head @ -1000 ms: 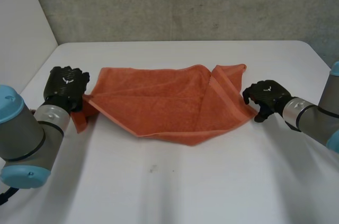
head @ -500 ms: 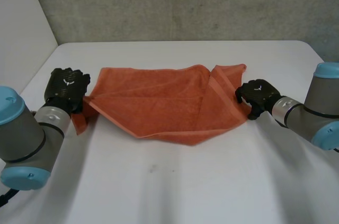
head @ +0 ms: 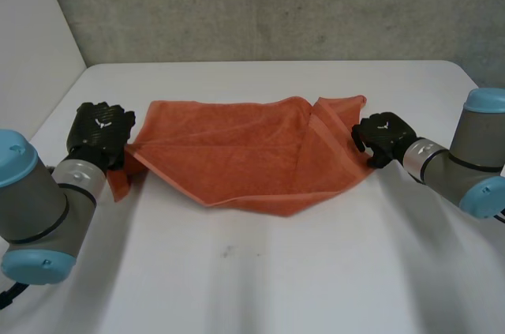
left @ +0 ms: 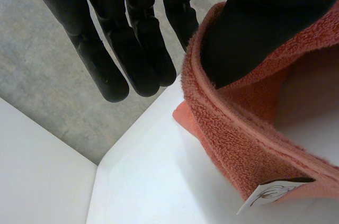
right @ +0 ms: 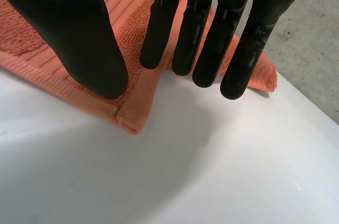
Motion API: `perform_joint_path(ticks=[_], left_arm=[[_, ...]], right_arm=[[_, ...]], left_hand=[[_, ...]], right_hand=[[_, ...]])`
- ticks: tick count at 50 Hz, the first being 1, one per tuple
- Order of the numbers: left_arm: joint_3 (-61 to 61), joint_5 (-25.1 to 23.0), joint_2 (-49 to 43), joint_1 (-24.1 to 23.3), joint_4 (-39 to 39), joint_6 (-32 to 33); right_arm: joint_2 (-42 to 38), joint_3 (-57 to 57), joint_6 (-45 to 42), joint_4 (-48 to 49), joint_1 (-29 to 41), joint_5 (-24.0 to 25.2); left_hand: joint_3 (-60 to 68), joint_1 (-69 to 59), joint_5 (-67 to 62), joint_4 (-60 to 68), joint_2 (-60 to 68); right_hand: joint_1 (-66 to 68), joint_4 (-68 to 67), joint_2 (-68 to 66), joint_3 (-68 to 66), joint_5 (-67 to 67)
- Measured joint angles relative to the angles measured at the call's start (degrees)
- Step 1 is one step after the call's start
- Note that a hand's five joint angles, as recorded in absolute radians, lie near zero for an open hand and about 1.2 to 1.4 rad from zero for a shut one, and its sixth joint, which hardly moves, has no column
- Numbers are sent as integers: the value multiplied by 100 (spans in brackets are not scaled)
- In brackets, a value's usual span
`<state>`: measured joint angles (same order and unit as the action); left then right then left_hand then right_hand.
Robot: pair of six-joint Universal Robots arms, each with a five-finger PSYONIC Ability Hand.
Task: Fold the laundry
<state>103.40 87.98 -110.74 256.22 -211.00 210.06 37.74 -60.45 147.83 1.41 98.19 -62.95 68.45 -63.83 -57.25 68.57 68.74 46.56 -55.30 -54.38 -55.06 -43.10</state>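
Right now I see the orange towel (head: 245,156) lying on the white table (head: 260,271), loosely spread between the two hands. Its right part is turned over on itself in a slanted flap.

My left hand (head: 100,130) sits at the towel's left end. In the left wrist view its fingers (left: 140,54) are straight and clear of the cloth. The towel's thick hem (left: 233,139) loops over the thumb (left: 259,28) and hangs there, so I read this hand as holding up the towel's left end. A small white label (left: 273,193) sticks out from the hem below the thumb.

My right hand (head: 383,135) is at the towel's right edge, just beside the flap. In the right wrist view its fingers (right: 193,28) reach out straight over the striped border (right: 127,33) with the thumb (right: 74,28) spread apart from them. A towel corner (right: 131,123) lies on the table below the gap between them. This hand is open; I cannot tell whether its tips touch the cloth.
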Motion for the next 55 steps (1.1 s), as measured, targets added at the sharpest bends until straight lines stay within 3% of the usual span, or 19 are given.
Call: perform_joint_path(ticks=[11, 19, 44, 55], left_arm=[[6, 0, 0, -3, 3, 0], [24, 2, 0, -15, 5, -1], [40, 9, -5, -55, 8, 0], [45, 8, -6, -70, 9, 0]], right_arm=[[-30, 66, 25, -4, 0, -14], [-69, 8, 25, -139, -4, -14], [21, -23, -10, -543, -13, 46], [432, -125, -43, -862, -73, 98]], left_hand=[[0, 0, 0, 0, 0], [0, 0, 0, 0, 0], [0, 0, 0, 0, 1], [0, 0, 0, 0, 1]], right_hand=[[-29, 84, 28, 65, 2], [-1326, 1802, 1633, 1765, 1434], [-1479, 1982, 1802, 1937, 1473], [-1534, 1984, 1802, 1946, 1711]])
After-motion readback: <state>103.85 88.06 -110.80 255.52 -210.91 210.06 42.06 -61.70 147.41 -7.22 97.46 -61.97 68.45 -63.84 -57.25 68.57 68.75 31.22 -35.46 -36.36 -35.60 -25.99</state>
